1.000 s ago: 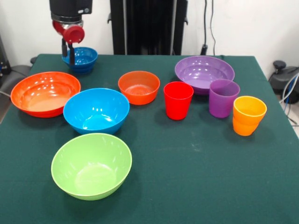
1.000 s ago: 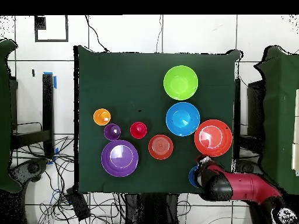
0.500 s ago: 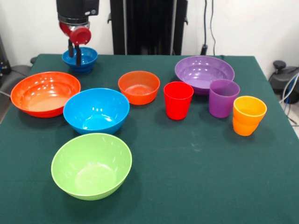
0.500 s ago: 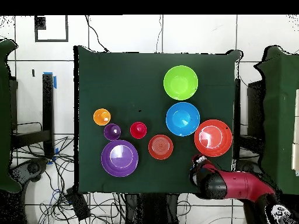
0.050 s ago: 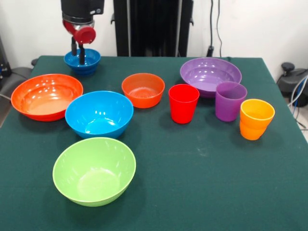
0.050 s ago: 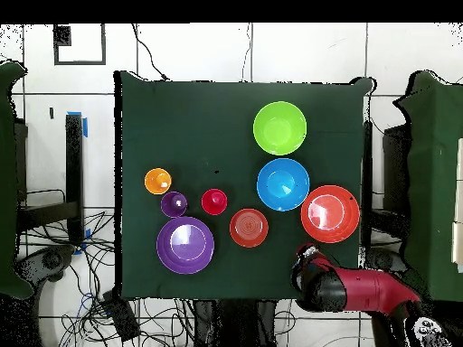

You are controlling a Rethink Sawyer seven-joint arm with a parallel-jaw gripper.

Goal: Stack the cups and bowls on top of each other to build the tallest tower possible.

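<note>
A bench (image 5: pixel 216 183) covered in dark green cloth fills most of the front view. Behind its far edge stands a white wall (image 5: pixel 250 24), with black cables (image 5: pixel 214 26) hanging down it. Off the bench's right edge sits a dark, rounded piece of equipment (image 5: pixel 291 77) (too cut off to identify). From overhead, the floor (image 6: pixel 181 54) is white tile, and a tangle of cables (image 6: pixel 99 289) lies by one bench corner.
</note>
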